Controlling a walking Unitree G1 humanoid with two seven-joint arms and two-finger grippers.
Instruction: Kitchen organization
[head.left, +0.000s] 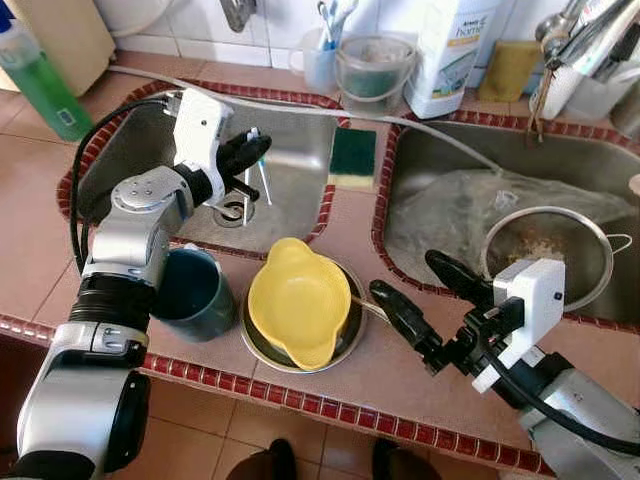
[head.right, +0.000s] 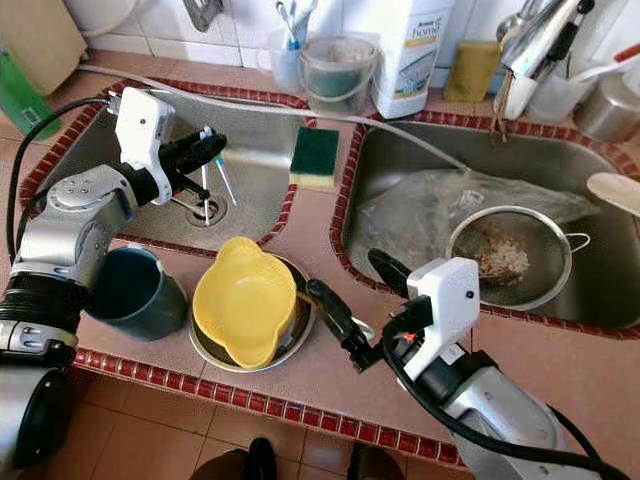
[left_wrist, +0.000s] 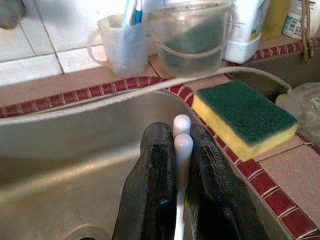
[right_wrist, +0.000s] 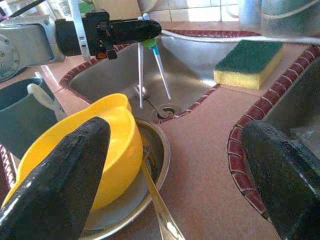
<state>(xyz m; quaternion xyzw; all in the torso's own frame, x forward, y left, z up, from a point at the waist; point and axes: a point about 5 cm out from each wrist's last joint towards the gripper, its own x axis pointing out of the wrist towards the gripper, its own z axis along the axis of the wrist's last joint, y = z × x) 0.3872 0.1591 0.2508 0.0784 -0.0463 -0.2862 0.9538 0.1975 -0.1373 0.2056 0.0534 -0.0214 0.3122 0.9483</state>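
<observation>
— Steel sinks (head.left: 300, 170) are seen, two of them, side by side in a pink tiled counter (head.left: 350, 220). What is held over the left one?

— Two thin white sticks (right_wrist: 150, 70) are held there by the left gripper (head.left: 245, 152). Its black fingers (left_wrist: 150, 185) are pressed tight on the stick tops. The sticks hang down toward the drain (head.left: 232, 212).

— What is set at the front of the counter?

— A yellow bowl (head.left: 297, 300) is tipped inside a steel bowl (head.left: 345, 340). A spoon (right_wrist: 157, 205) is laid in the steel bowl, beside the yellow one. A dark blue cup (head.left: 190, 290) is stood just to the left, near the left arm.

— And the right gripper (head.left: 425, 295)?

— It is held low over the counter, just right of the bowls. Its fingers are spread wide apart, and nothing is held between them.

— What else is seen?

— A green and yellow sponge (head.left: 353, 158) is laid on the strip between the sinks. A strainer (head.left: 548, 255) with crumbs in it and a clear bag (head.left: 470, 205) are seen in the right sink. A clear tub (head.left: 375, 70) and a white bottle (head.left: 450, 50) are stood by the wall.
</observation>
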